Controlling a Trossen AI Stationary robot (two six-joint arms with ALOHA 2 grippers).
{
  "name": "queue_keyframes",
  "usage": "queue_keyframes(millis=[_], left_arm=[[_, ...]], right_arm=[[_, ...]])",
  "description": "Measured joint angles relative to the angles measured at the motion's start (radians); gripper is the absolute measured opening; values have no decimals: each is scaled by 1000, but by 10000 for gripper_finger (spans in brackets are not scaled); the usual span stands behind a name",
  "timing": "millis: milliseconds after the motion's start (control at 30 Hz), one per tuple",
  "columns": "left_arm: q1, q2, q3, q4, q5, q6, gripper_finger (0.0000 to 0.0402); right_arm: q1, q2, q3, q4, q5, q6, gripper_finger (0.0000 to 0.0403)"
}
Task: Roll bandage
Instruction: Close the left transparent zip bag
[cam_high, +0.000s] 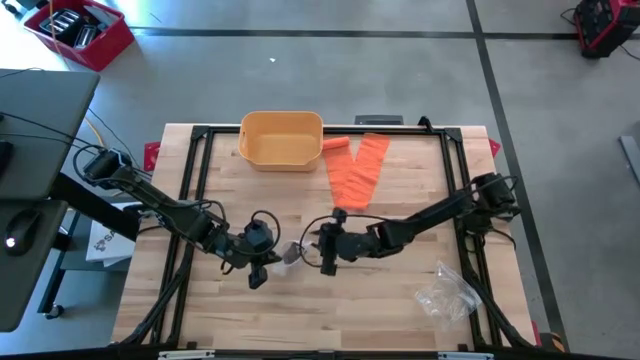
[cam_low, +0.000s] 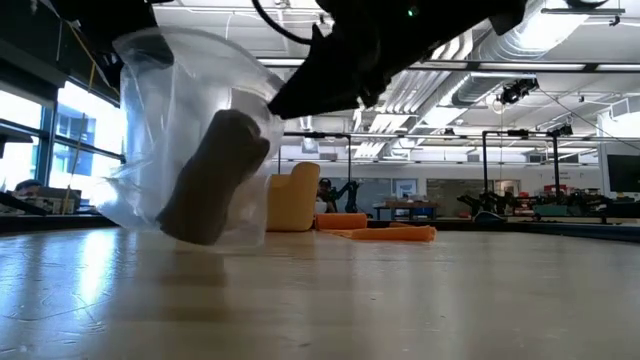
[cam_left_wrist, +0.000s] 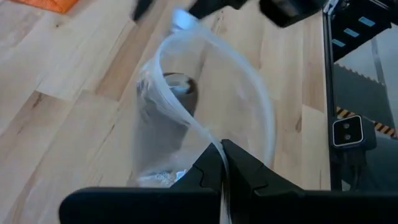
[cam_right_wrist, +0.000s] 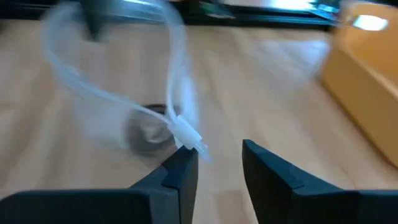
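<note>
A clear plastic zip bag (cam_low: 190, 150) holds a grey-brown bandage roll (cam_low: 215, 180) and hangs just above the table's near middle. Its mouth (cam_left_wrist: 205, 81) gapes open. My left gripper (cam_left_wrist: 222, 163) is shut on the bag's rim. My right gripper (cam_right_wrist: 217, 163) stands open on the bag's right side (cam_high: 285, 255), with the rim's white tab (cam_right_wrist: 186, 134) at one fingertip. An orange bandage strip (cam_high: 358, 168) lies flat on the far middle of the table. My left gripper pinches the bag's rim strip (cam_left_wrist: 210, 144) between its two shut fingers, coming slantwise from above and from the table's left. The bag hangs below the fingers with the roll sagging in its bottom (cam_low: 200, 235), close over the table. My right gripper has the bag's white tab (cam_right_wrist: 189, 138) at the tip of one finger (cam_right_wrist: 180, 169); I cannot tell whether they touch.
A yellow bin (cam_high: 282, 138) stands at the far edge, left of the orange strip. A second crumpled clear bag (cam_high: 447, 292) lies near the right front. Black frame rails (cam_high: 195, 180) run along the table's sides. Bare wood lies in front of the grippers.
</note>
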Motion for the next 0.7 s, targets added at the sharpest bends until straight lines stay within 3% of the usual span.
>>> queue_keyframes(millis=[100,267,433,533,700], left_arm=[[0,0,0,0,-1,0,0],[2,0,0,-24,-7,-2,0],[41,-9,0,-158,-51,-83,19],[80,-12,0,-236,-52,-122,50],[138,-32,8,-265,-37,-69,112]], right_arm=[[-3,0,0,35,-87,-30,98],[19,0,0,19,-111,-43,13],[58,-37,0,-60,-36,6,4],[83,-73,0,-76,33,24,3],[91,-92,26,-82,40,42,1]])
